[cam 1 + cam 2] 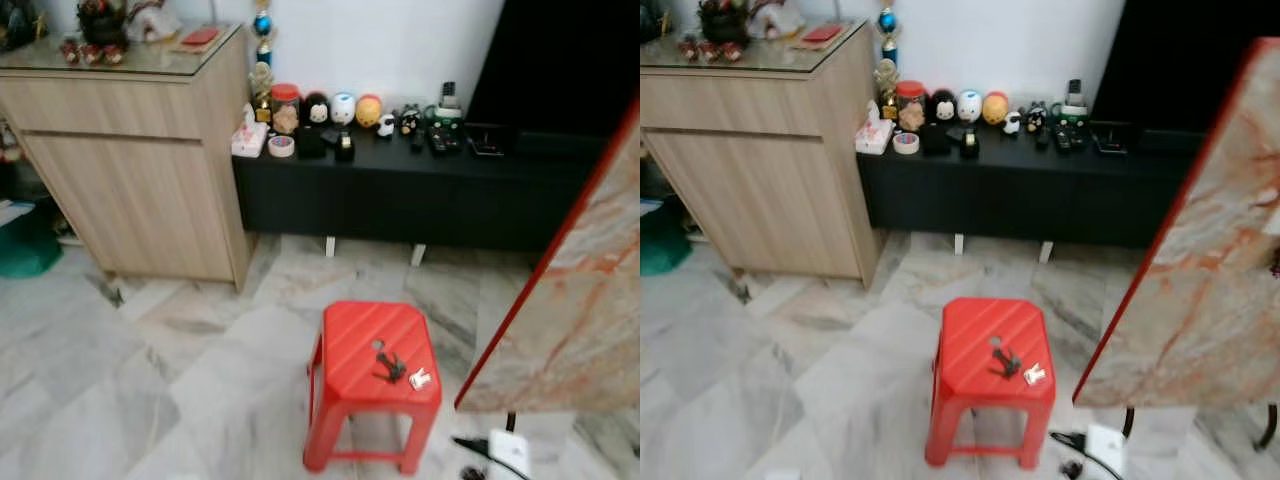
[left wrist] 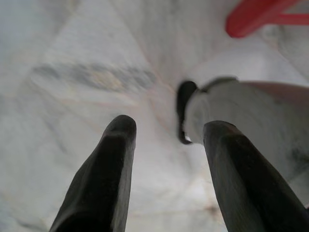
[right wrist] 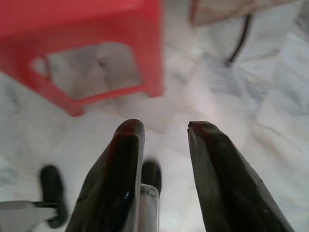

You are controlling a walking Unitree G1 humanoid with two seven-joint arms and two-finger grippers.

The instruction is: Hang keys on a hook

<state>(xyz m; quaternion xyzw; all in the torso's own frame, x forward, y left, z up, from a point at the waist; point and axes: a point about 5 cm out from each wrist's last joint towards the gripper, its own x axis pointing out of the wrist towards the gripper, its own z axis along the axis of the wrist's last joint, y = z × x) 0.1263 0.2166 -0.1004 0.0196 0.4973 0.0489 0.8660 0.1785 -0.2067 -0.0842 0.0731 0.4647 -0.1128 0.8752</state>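
Keys (image 1: 391, 368) flat on red stool (image 1: 360, 345), long axis slanting toward white tag (image 1: 420, 379), left gripper (image 2: 166, 133) and right gripper (image 3: 161, 129) both parted, empty, above marble floor (image 1: 150, 380)

A red plastic stool (image 1: 372, 370) stands on the grey marble floor (image 1: 150, 390). On its ribbed seat lie a dark bunch of keys (image 1: 389, 368) and, just beside them toward the right edge, a small white tag (image 1: 420, 378). Behind the stool, a low black cabinet (image 1: 420, 195) on short white feet runs along the wall, its top crowded with small round figurines (image 1: 343, 108), a jar (image 1: 286, 107), a roll of tape (image 1: 281, 146) and remote controls (image 1: 443, 138). A wooden sideboard (image 1: 130, 170) stands to its left.
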